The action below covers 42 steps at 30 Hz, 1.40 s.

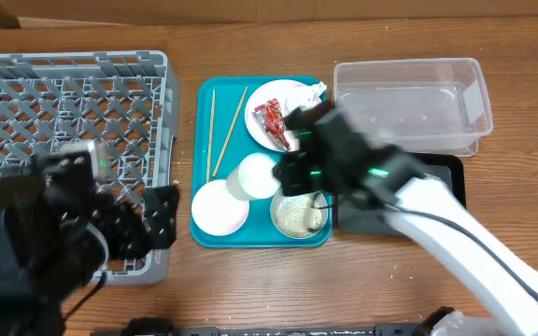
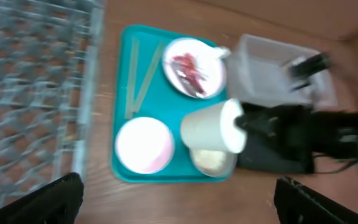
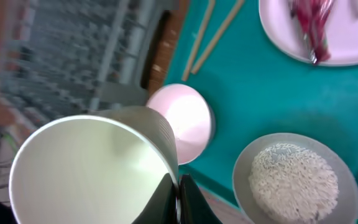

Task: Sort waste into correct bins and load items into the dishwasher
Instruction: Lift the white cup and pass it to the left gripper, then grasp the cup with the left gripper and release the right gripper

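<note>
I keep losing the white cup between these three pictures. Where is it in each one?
Overhead: the white cup is mid-picture, up-left of the rice bowl.
Left wrist: the cup is central, tipped sideways, directly above the rice bowl.
Right wrist: the cup fills the lower left, rim pinched by the right gripper.
Shared landmark: the rice bowl, lower right in the right wrist view.

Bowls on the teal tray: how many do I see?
2. The small pinkish bowl, empty, is at the teal tray's near-left corner; the grey-green bowl, holding white rice, is at its near-right corner. None seems hidden.
</note>
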{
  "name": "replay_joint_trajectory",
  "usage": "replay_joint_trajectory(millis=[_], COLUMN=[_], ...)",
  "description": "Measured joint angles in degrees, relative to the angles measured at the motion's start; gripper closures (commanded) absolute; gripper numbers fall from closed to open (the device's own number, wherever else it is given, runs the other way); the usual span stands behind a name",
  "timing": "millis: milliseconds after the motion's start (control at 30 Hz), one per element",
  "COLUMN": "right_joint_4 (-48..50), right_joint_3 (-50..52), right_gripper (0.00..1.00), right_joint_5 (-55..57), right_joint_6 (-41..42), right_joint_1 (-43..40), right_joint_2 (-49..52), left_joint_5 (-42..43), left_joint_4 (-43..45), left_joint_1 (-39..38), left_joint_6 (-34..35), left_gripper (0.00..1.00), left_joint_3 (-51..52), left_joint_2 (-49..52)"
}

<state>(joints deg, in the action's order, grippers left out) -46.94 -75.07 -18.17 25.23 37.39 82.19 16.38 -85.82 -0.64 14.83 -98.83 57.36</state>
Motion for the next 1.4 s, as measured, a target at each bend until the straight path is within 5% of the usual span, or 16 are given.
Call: replay_joint_trajectory(millis=[233,633,933,1233,1400], right_joint_4=[-1.1,5.5,20.7,22.9,23.6], right_joint_3=[-0.2,-0.2,-0.2,-0.2,-0.2], right_gripper=[0.96,0.96,0.96,0.96,0.96], right_joint_5=[-20.2,-51.3,-59.6,-59.9,-59.9], right_joint_6=[-8.7,-13.6,-7.8,-2.2,0.2], right_joint_1=[-11.2,-19.8,-19.8,-19.7,-19.6], right_joint_2=[-13.7,-16.9,-15.2,-11.1,-11.0], left_joint_5=[27.7,64.5,71.5,71.2,69.9], left_joint_4=[1.2,-4.0,-6.6,-6.8,-6.8], left_joint_1=[0.0,0.0,-3.2,-9.2,-9.5], left_joint_6=[-10.1,-29.2,-32.0,-33.3,-33.5], left_gripper=[0.10,0.04,0.05,0.22,0.16], left_joint_3=[0.0,0.1,0.1,0.1,0.1], left_joint_2=[12.5,21.5,21.5,21.5,21.5])
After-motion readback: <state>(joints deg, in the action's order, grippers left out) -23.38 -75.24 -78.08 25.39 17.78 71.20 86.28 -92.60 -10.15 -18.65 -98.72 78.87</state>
